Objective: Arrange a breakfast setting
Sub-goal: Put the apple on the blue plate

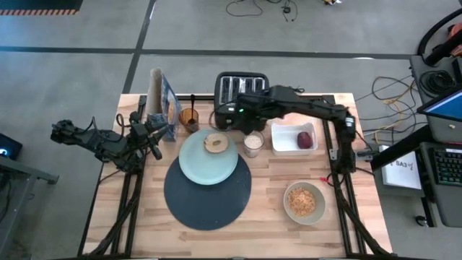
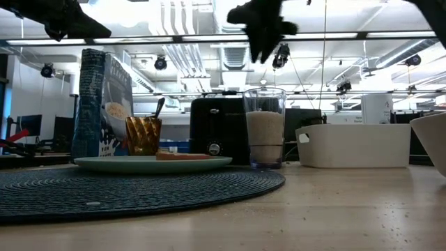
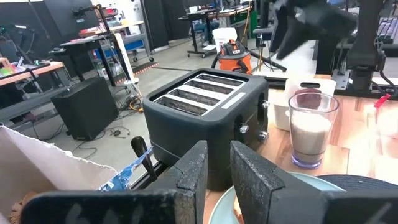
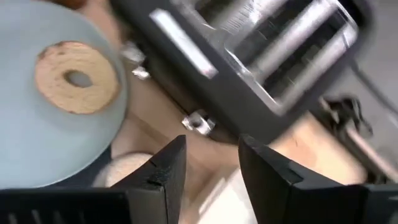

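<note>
A pale mint plate (image 1: 207,162) rests on the far part of the round dark-blue placemat (image 1: 208,193), with a bagel (image 1: 215,142) lying flat at its far edge. The milk glass (image 1: 253,144) stands upright just right of the plate. A dark-red fruit (image 1: 306,139) lies in the white tray (image 1: 289,137). The beige bowl (image 1: 304,201) sits at the near right. My right gripper (image 4: 212,165) hangs open and holds nothing, high above the gap between toaster and milk glass (image 2: 263,125). My left gripper (image 3: 217,165) waits by the table's left edge, its fingers a narrow gap apart with nothing between them.
A black four-slot toaster (image 1: 242,92) stands at the far middle, under my right arm. A cereal box (image 1: 162,101) and an amber glass (image 1: 189,119) with a handle sticking out stand at the far left. Bare wood shows between the placemat and the bowl.
</note>
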Tool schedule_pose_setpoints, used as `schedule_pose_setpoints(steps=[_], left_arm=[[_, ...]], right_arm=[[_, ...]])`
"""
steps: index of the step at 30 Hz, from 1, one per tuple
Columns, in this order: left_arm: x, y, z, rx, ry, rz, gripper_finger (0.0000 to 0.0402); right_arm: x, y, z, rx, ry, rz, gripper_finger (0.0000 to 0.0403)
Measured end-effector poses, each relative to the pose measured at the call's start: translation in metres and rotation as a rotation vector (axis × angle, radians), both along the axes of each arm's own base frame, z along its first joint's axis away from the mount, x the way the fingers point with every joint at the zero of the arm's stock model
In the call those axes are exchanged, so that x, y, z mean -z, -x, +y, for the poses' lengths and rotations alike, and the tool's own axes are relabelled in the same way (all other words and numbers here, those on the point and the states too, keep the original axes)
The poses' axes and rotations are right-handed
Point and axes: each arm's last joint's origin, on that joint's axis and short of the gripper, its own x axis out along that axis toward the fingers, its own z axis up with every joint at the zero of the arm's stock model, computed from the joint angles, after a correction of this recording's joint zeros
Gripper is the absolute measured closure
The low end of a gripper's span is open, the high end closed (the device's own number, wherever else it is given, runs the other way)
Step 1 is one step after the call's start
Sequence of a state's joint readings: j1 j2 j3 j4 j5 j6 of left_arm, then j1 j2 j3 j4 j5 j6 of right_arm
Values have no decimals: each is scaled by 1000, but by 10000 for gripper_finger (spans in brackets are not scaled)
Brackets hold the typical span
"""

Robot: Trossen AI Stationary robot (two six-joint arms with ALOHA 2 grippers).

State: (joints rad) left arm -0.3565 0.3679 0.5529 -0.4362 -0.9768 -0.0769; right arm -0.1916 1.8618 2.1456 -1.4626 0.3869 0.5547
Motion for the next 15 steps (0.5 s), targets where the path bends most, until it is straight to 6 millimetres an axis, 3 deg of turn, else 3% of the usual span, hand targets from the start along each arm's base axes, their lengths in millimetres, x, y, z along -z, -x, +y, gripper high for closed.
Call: schedule_pose_setpoints(steps=[5,15], left_arm=[[0,0,0,0,0,1,349],[0,-1,0,0,-2,5,349]], right_arm=[[-9,37,0,149,-28,4,246],[-2,87,-2,458,133,-55,137]])
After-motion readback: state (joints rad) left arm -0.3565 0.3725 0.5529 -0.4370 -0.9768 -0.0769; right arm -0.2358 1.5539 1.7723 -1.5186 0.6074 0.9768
